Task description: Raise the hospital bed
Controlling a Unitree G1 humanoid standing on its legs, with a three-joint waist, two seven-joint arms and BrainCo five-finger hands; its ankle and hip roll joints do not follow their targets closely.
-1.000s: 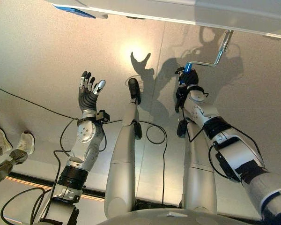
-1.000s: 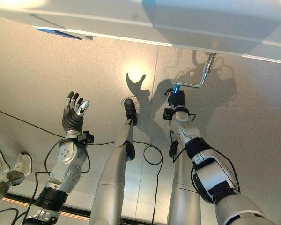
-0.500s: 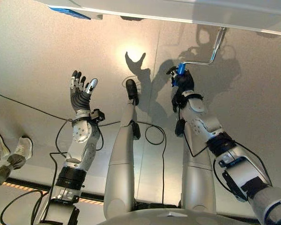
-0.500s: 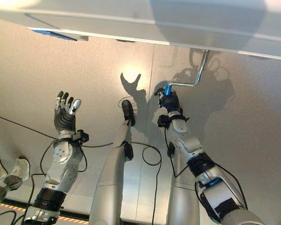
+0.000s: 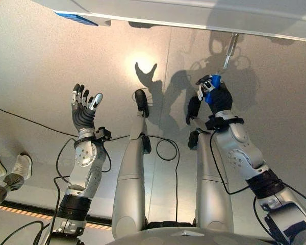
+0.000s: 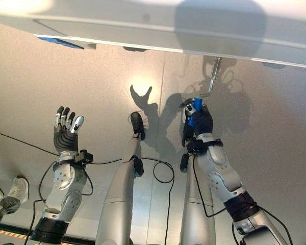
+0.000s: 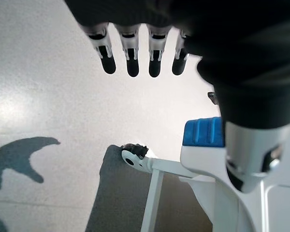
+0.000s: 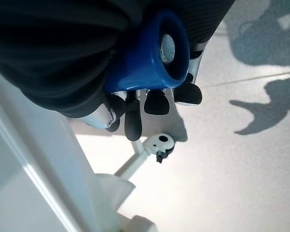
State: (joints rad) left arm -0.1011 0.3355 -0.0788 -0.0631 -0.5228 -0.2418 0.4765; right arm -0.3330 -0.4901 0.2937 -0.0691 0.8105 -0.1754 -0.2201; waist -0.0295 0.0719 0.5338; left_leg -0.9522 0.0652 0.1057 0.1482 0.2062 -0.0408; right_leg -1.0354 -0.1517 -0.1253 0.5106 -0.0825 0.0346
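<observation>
The white hospital bed's foot edge (image 5: 194,13) runs along the top of the eye views. A metal crank (image 5: 227,51) hangs down from under it on the right, ending in a blue handle (image 5: 212,89). My right hand (image 5: 219,97) is shut on that blue handle (image 8: 150,53), fingers curled round it. My left hand (image 5: 83,104) is held up apart on the left, fingers straight and spread, holding nothing. Past its fingers (image 7: 132,53) in the left wrist view I see a bed leg with a caster (image 7: 134,155) and a blue corner piece (image 7: 203,131).
A person's shoes (image 5: 7,171) stand at the far left on the pale floor. A second bed caster (image 8: 162,144) shows in the right wrist view. A blue label (image 5: 76,18) marks the bed frame at top left.
My right hand has swung the blue handle to the right and up, so the crank arm now stands nearly vertical. My left hand has barely moved.
</observation>
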